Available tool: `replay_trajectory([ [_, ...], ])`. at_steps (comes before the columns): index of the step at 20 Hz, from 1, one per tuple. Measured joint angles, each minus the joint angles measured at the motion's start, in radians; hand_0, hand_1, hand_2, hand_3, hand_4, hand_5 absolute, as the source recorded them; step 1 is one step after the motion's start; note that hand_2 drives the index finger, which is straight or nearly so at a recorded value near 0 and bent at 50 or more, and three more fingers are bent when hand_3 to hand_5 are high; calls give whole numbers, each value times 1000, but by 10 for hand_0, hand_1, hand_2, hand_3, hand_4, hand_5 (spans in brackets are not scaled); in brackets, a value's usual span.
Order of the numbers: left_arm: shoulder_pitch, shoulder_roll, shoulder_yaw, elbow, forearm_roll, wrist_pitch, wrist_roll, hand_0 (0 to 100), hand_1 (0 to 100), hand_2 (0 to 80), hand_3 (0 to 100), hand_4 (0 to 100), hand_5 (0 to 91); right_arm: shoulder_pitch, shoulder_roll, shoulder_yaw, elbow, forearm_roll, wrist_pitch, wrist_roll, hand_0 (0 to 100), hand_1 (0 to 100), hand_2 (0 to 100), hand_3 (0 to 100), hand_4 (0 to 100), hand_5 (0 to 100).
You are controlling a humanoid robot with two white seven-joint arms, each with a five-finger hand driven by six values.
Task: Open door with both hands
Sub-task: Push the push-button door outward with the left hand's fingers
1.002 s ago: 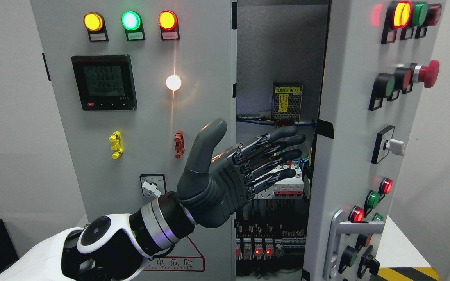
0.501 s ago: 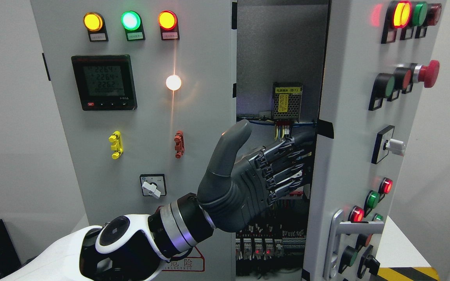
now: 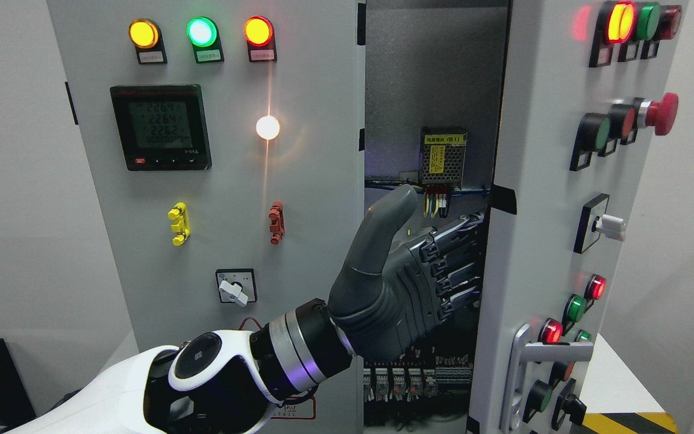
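The right door [image 3: 540, 199] of the grey cabinet is seen ajar, swung toward the camera at 3 o'clock of the frame, its silver handle [image 3: 525, 367] at its lower edge. The left hand [image 3: 404, 283] is reached in from 7 o'clock, thumb raised, and its fingers [image 3: 458, 259] are extended narrowly together into the gap, their tips hidden behind the door's inner edge; whether anything is gripped cannot be told. The left door [image 3: 214, 199] is shut.
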Motion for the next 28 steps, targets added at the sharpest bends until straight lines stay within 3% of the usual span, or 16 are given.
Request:
replay_trajectory([
  [28, -29, -194, -51, 96, -10, 15, -2, 0, 0, 0, 0, 0, 0, 0, 0, 0, 0, 0, 0, 0, 191, 0, 0, 0, 0, 0],
])
